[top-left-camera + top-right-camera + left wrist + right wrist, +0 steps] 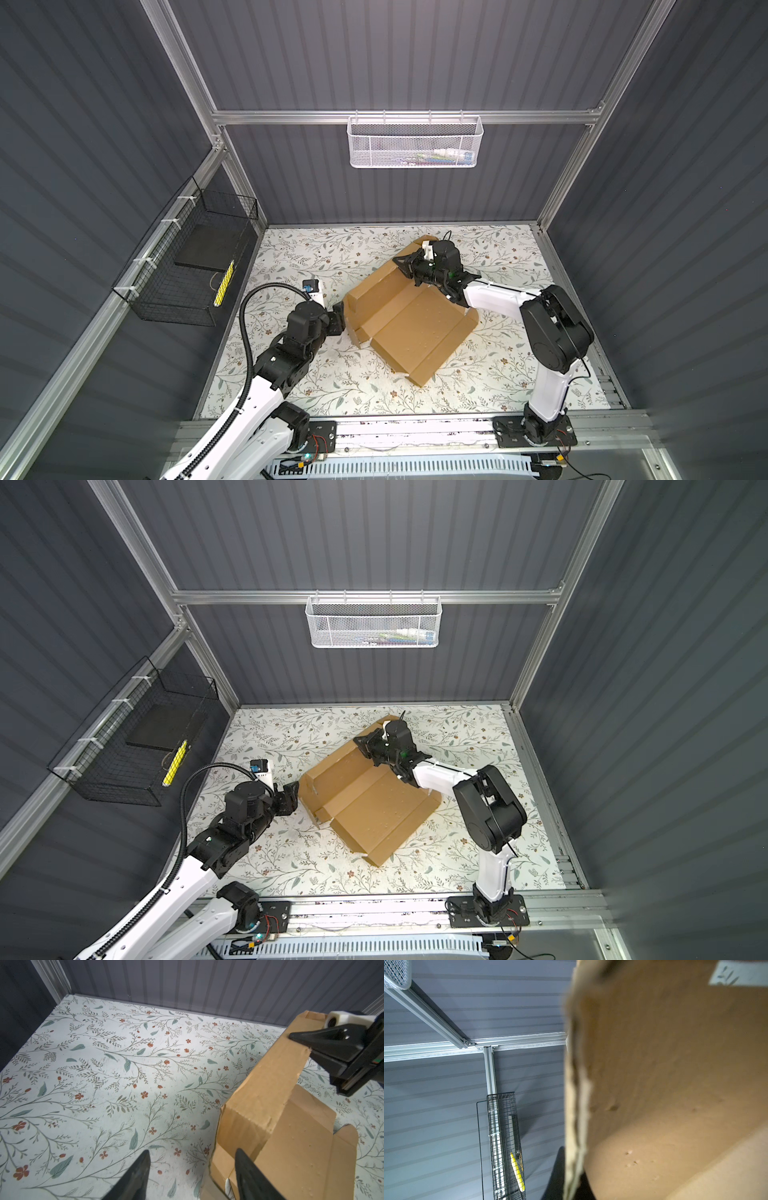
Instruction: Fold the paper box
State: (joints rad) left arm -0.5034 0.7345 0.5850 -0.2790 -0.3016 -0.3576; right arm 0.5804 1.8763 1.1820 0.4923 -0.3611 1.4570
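The paper box (411,328) (370,812) is a brown cardboard sheet lying half folded in the middle of the floral table, with its left and far walls raised. My left gripper (341,318) (293,796) is open at the box's left corner. In the left wrist view the gripper (193,1169) straddles that corner wall (234,1138), one finger over the cardboard and one over the table. My right gripper (400,266) (360,742) is shut on the raised far wall's edge. In the right wrist view the cardboard (675,1084) fills most of the frame, its edge pinched at the gripper (571,1169).
A black wire basket (187,266) (137,746) hangs on the left wall, holding a black slab and a yellow item. A white mesh basket (415,141) (374,621) hangs on the back rail. The table (332,386) is ringed by grey walls and aluminium framing.
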